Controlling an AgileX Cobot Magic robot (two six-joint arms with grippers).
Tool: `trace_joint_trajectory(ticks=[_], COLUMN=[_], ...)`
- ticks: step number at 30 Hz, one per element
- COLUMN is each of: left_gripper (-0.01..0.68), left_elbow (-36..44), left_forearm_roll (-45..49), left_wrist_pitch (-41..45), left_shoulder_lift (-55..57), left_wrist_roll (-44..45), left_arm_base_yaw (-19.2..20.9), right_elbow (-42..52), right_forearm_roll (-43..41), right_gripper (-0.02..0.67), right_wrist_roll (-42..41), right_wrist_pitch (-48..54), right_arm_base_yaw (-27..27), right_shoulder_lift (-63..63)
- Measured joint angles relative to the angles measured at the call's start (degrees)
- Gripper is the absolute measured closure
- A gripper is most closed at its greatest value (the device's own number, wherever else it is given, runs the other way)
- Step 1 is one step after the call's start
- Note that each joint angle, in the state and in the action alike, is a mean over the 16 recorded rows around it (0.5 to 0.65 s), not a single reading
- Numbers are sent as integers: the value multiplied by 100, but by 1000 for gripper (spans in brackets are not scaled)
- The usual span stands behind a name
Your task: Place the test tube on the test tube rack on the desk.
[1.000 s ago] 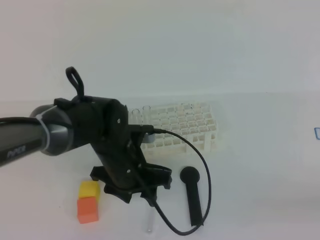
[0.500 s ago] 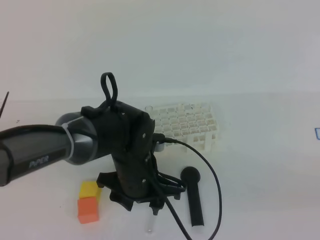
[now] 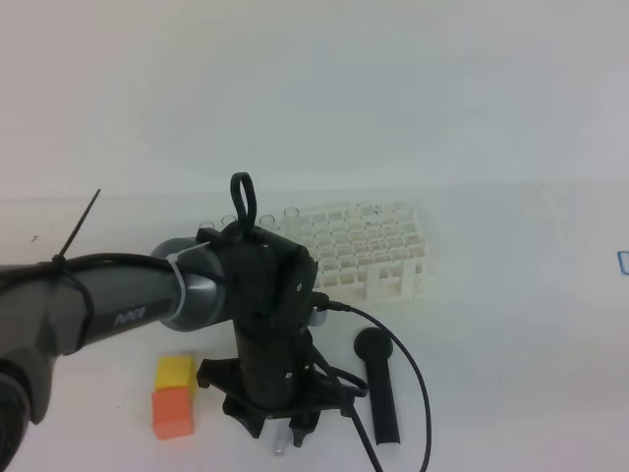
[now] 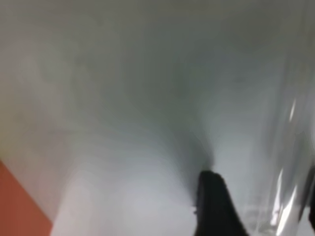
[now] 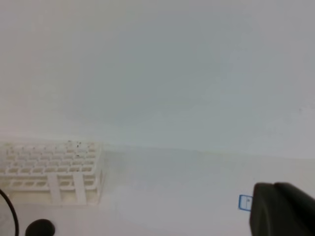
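the desk [image 3: 511, 344], a plain white tabletop, carries every item. the left arm [image 3: 118, 310] reaches in from the left edge of the exterior high view and bends steeply down, probably so its tool meets a tube lying flat from above. the test tube rack [image 3: 369, 251], a white grid on open-sided legs, stands at the back centre, well apart from the pick-up spot; a few clear tubes [image 3: 291, 213] already stand along its left end. a black tool [image 3: 378, 383] with a round head lies just right of the arm. a yellow block [image 3: 176, 373] and an orange block [image 3: 172, 412] sit touching, left of the arm.

the left gripper [image 3: 285, 433] hangs low over the desk's front edge, its fingers spread wider than the tube. the test tube [image 3: 280, 442] lies on the desk directly beneath it, only its lower end showing; whether the fingers touch the glass cannot be told.

the left wrist view, badly blurred, adds what the high view hides: one dark fingertip [image 4: 214, 204] close to the surface, the clear tube at the right edge, apparently inside the span of the fingers, and a corner of the orange block at lower left. the right wrist view alone shows the right gripper [image 5: 280, 209], pressed together, empty, parked far right of the rack.
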Motion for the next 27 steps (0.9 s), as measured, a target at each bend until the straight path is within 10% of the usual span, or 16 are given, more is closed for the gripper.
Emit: trace_joint_trajectory(ticks=[13, 27], left_gripper=[549, 562], left_elbow=[-38, -79], left_forearm_roll=[62, -153], left_wrist_pitch=[-140, -1886], left_shoulder_lift=[-100, -1736], left_wrist_roll=[123, 1087], left_arm_base_yaw=[0, -18], right_elbow=[0, 0], right_forearm_roll=[27, 47], right_gripper=[650, 650], right_wrist_roll=[-35, -489], right_wrist_pitch=[9, 38], right_arm_base_yaw=[0, 0], right_shoulder_lift=[0, 0])
